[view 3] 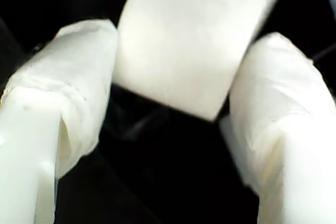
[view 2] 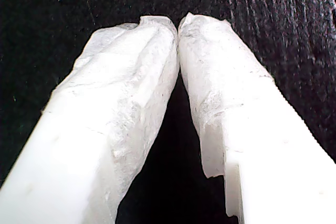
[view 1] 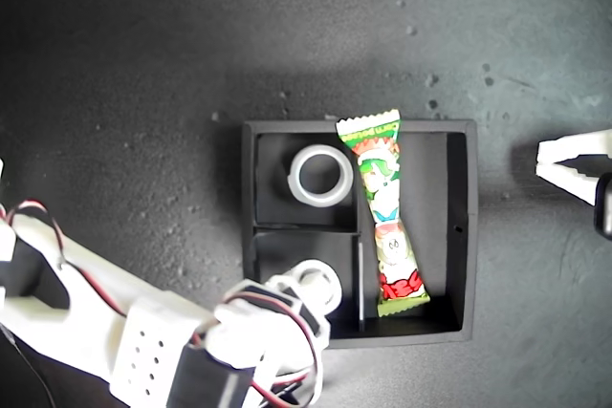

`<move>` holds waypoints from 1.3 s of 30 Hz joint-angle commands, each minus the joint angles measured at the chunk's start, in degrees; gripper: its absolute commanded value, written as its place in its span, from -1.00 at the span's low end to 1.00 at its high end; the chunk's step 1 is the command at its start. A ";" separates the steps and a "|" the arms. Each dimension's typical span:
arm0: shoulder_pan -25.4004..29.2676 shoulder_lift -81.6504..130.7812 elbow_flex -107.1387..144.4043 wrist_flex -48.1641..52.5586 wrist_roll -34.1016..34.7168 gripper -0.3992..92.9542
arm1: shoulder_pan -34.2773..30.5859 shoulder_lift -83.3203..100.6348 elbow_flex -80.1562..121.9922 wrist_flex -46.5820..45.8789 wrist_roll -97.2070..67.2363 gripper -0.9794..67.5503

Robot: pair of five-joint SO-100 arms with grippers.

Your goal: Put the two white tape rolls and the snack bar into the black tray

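Note:
The black tray (view 1: 470, 236) lies in the middle of the exterior view. One white tape roll (view 1: 320, 175) lies flat in its upper small compartment. The snack bar (view 1: 384, 217) lies lengthwise in the long compartment, green end at the top, along the dividing wall. My second gripper (view 1: 308, 301) (view 3: 184, 56) reaches in from the exterior view's lower left and is shut on the other white tape roll (view 1: 319, 283) (view 3: 194, 35) over the lower small compartment. My first gripper (view 1: 547, 158) (view 2: 178, 24) stays at the exterior view's right edge, shut on nothing above the dark table.
The dark speckled tabletop (view 1: 143, 93) surrounds the tray. The second arm's white body with red and black wires (view 1: 143, 332) fills the exterior view's lower left corner and covers the tray's lower left rim.

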State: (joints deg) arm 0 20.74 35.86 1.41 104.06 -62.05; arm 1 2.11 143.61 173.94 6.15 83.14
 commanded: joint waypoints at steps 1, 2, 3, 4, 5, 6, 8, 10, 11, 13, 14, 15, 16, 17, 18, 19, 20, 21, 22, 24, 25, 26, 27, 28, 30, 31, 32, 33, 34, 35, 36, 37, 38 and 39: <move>1.23 -0.18 -5.27 1.05 -0.62 -0.57 | 0.00 1.05 0.09 -0.79 -0.62 -0.98; 1.23 -0.26 -5.36 1.05 -0.70 -0.57 | 0.00 1.05 0.09 -0.70 -0.53 -0.98; 1.32 -0.09 -5.36 1.05 -0.70 -0.57 | -0.18 1.05 0.09 -0.70 -0.44 -0.98; 1.32 -0.09 -5.45 1.05 -0.70 -0.57 | -0.18 1.05 0.18 -0.70 -0.26 -0.98; 1.41 0.00 -5.45 1.05 -0.62 -0.57 | -0.26 1.05 0.18 -0.70 -0.09 -0.98; 1.49 0.09 -5.45 1.14 -0.70 -0.57 | -0.26 1.05 0.18 -0.70 0.09 -0.98; 1.67 0.44 -5.27 1.14 -1.05 -0.57 | -0.44 1.05 0.18 -0.70 0.26 -0.98; 1.58 2.55 -2.64 1.14 -1.41 -0.58 | -0.53 1.05 0.18 -0.70 0.44 -0.98; 1.32 4.57 0.00 1.14 -1.58 -0.60 | -0.62 1.05 0.26 -0.70 0.44 -0.98; 0.35 10.55 7.38 1.14 -1.85 -0.67 | -0.79 1.05 0.26 -0.18 0.44 -0.98; -0.35 13.97 11.16 1.14 -1.93 -0.70 | -0.88 1.05 0.18 0.35 0.44 -0.98; -1.05 17.67 14.85 1.14 -1.93 -0.73 | -0.97 1.14 0.09 0.88 0.53 -0.98; -1.85 21.36 18.81 1.14 -1.93 -0.76 | -0.97 1.14 0.09 1.23 0.53 -0.98; -2.64 24.96 22.50 1.14 -1.93 -0.80 | -1.14 1.23 0.09 1.58 0.70 -0.98; -3.43 28.65 26.02 1.14 -1.76 -0.84 | -1.23 1.41 0.09 1.85 0.97 -0.98; -4.39 32.17 29.62 1.14 -1.67 -0.88 | -1.23 1.85 0.35 1.93 0.97 -0.98; -5.45 35.42 32.78 1.14 -1.49 -0.91 | -1.23 2.90 0.88 2.37 1.14 -0.98; -6.42 38.94 35.95 1.14 -1.32 -0.94 | -0.97 4.48 1.93 2.55 1.23 -0.98; -7.47 42.19 39.11 1.05 -1.23 -0.96 | -0.62 7.21 3.34 2.90 1.58 -0.98; -9.67 48.43 45.70 1.05 -1.05 -0.99 | 0.18 13.45 4.57 9.14 3.08 -0.98; -10.81 51.77 49.57 0.97 -0.97 -0.99 | 0.44 16.96 4.83 13.10 3.69 -0.98; -12.04 55.20 54.05 0.70 -0.88 -0.99 | 0.62 20.57 5.01 16.79 3.78 -0.98; -13.18 58.54 59.15 -0.18 -0.88 -0.99 | 0.79 23.38 5.01 19.78 3.60 -0.98; -14.41 62.05 65.13 -1.85 -0.62 -0.99 | 0.97 25.75 5.01 22.76 3.60 -0.98; -16.00 69.79 79.80 -9.84 2.02 -0.99 | 1.41 28.65 5.01 27.25 3.43 -0.98; -16.70 72.86 87.01 -13.62 2.90 -0.99 | 1.49 29.09 5.01 28.48 2.99 -0.98; -17.31 75.41 93.69 -17.14 3.43 -0.99 | 1.67 29.09 5.01 29.44 2.46 -0.98; -17.67 77.43 99.23 -20.30 3.78 -0.99 | 1.85 29.09 5.01 30.59 1.58 -0.98; -17.93 79.10 104.15 -23.03 3.78 -0.99 | 2.11 29.09 5.01 31.90 -0.35 -0.98; -17.93 80.60 108.63 -25.84 3.60 -0.99 | 2.64 29.09 5.01 34.37 -1.05 -0.98; -17.93 81.83 112.15 -28.04 3.25 -0.99 | 2.81 29.09 5.01 36.91 -1.67 -0.98; -17.93 82.62 115.31 -29.62 2.72 -0.99 | 2.99 29.09 5.01 39.02 -2.11 -0.98; -17.93 83.32 118.12 -31.11 2.20 -0.99 | 3.16 29.09 5.01 40.61 -2.11 -0.98; -17.93 83.94 120.94 -32.52 1.67 -0.99 | 3.25 29.09 5.01 41.48 -1.85 -0.98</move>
State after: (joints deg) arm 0 3.34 115.93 114.61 76.03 -59.15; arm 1 4.57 171.91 178.33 44.21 86.31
